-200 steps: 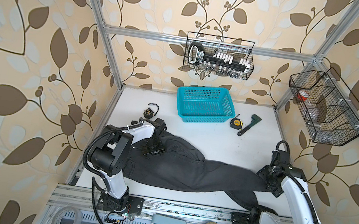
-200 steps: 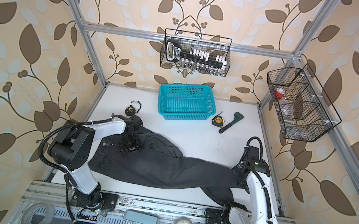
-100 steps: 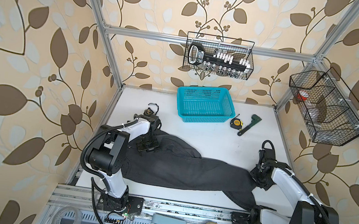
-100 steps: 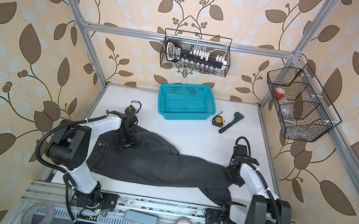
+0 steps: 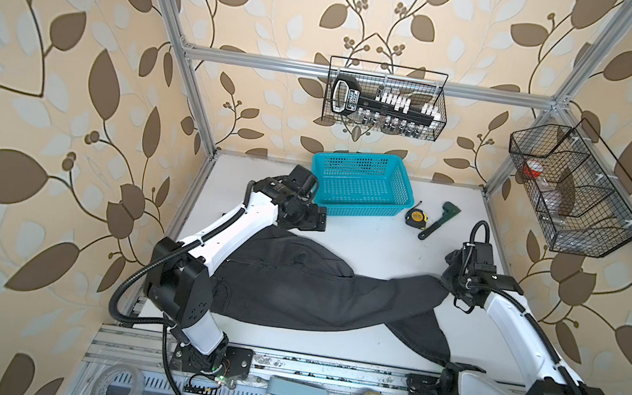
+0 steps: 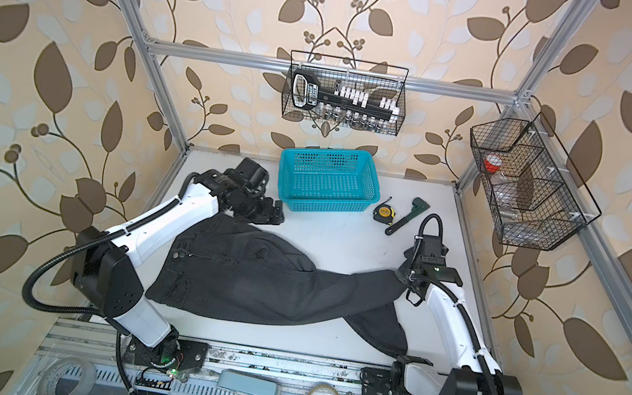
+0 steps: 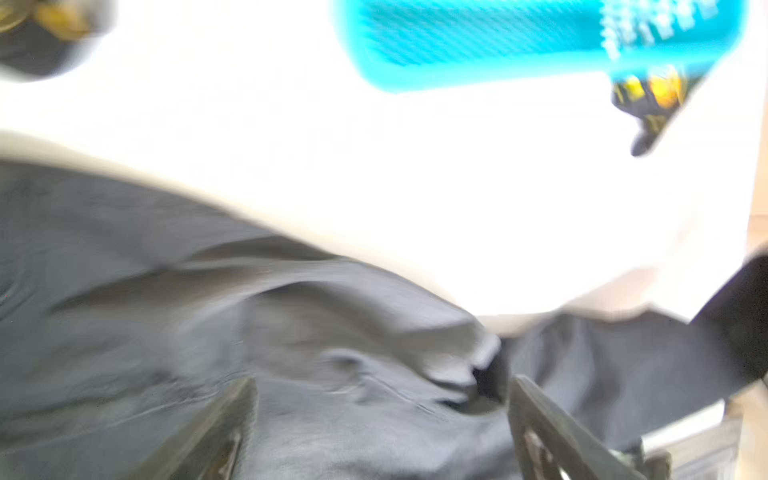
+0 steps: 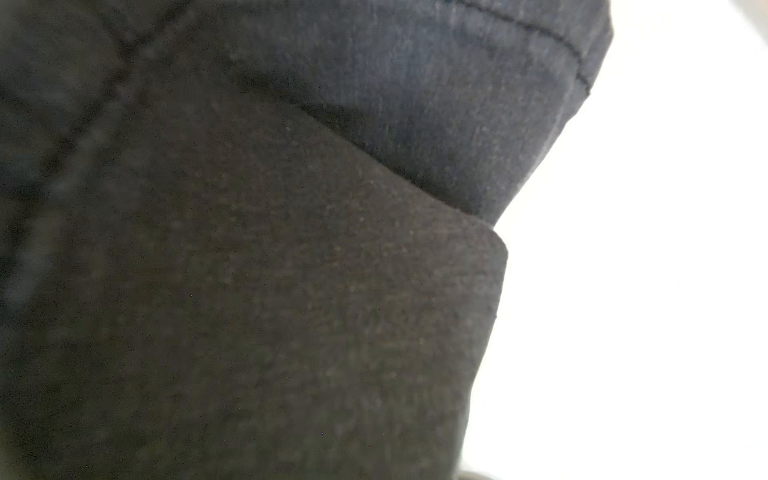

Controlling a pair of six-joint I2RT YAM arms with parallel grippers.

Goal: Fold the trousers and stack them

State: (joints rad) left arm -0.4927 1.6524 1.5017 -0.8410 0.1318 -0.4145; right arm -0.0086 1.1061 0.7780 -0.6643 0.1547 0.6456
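Left arm (image 5: 225, 236): climbs from its base at the lower left of both top views, elbow bent low, white forearm slanting up and right above the waist end of the trousers (image 5: 312, 299). Ends in the left tool (image 5: 312, 223), just beside the lower left corner of the teal basket (image 5: 358, 211), over bare bench (image 5: 362, 247) just past the upper edge of the cloth. Left wrist view, blurred: shows the left tool (image 7: 382, 382) with fingers (image 7: 552, 432) spread wide apart, nothing between them, dark folds of the trousers (image 7: 166, 311) beneath.

Trousers (image 6: 272, 289): lie flat across the middle of the frame, waist at left, legs running right and crossing. Lower leg: trails to the lower right, ending at the bench's front edge by the right arm's base. Upper leg: runs up to the right tool (image 5: 445, 284).

Right of the basket: tape measure (image 5: 415, 217) and green wrench (image 5: 439, 220), well apart from the cloth.

Right arm (image 5: 513, 331): rises from the lower right, forearm slanting up and left, wrist bent down. Right tool (image 6: 403, 280): pressed together on the hem of the upper leg. Right wrist view: filled with the trousers (image 8: 291, 291), stitched hem at upper right; tool's own fingers hidden.
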